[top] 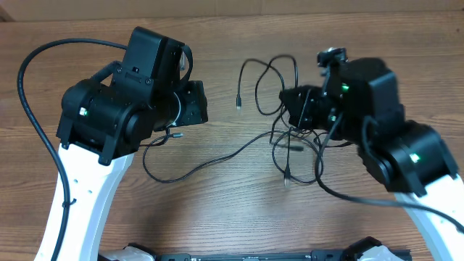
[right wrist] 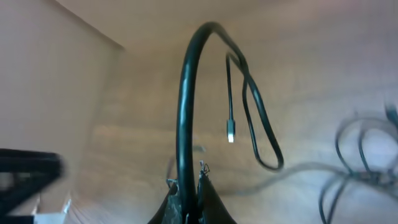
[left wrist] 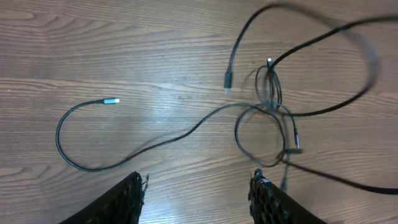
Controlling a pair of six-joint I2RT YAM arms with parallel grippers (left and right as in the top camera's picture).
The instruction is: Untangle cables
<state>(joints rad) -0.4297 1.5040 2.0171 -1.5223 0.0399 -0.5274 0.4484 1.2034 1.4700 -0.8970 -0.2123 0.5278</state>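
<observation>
Several thin black cables lie on the wooden table, knotted into a tangle [top: 293, 145] [left wrist: 273, 118] near the middle. One long cable [left wrist: 155, 144] runs left from the tangle, curls round and ends in a silver plug [left wrist: 111, 101]. My left gripper [left wrist: 199, 180] [top: 196, 101] hovers above bare wood left of the tangle, open, with nothing between its fingers. My right gripper [right wrist: 186, 177] [top: 286, 98] is shut on a black cable [right wrist: 185, 93]. That cable arches up, drops into a loop [right wrist: 264, 149] and ends in a hanging plug [right wrist: 231, 132].
Another loose plug end [top: 238, 105] [left wrist: 227, 79] lies just above the tangle. A thick black arm cable [top: 29, 65] loops out at the far left. The table's far edge meets a cardboard wall [top: 232, 6] at the top.
</observation>
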